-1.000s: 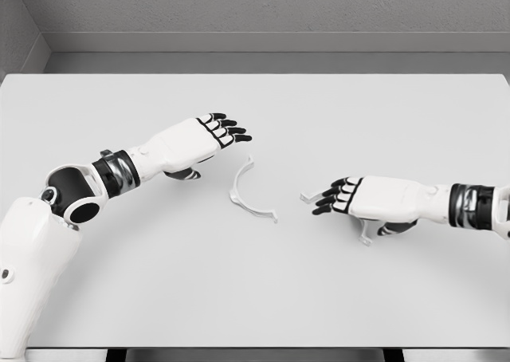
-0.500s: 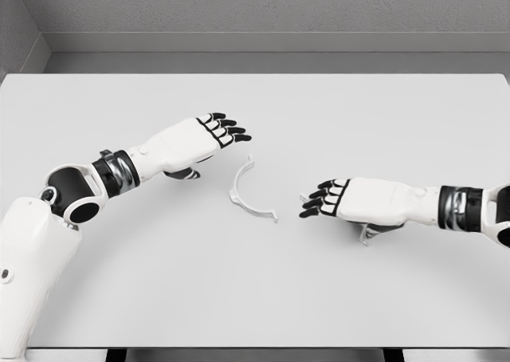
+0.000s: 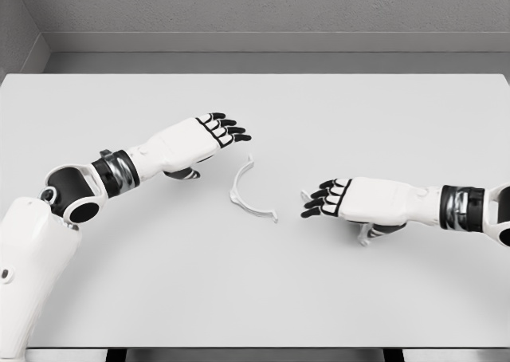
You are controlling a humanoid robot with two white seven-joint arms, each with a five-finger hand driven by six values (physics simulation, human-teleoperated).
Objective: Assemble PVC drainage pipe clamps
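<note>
— Clamp halves? 
— One curved clamp half [image 3: 247, 191] lies free on the table [image 3: 319, 115]; a second piece [image 3: 365, 236] sits beneath the right hand [image 3: 351, 200], contact unclear.
— Hands? 
— Left hand [image 3: 203, 135] and right both flat, fingers extended, holding nothing.

My left hand [image 3: 209, 132] hangs palm down, black-tipped fingers [image 3: 233, 130] stretched flat and slightly fanned, forearm angling in from my lower left. My right hand [image 3: 344, 199] reaches in from the right, palm down too, fingers [image 3: 315, 204] loosely extended toward the left one, the two hands well apart.
</note>
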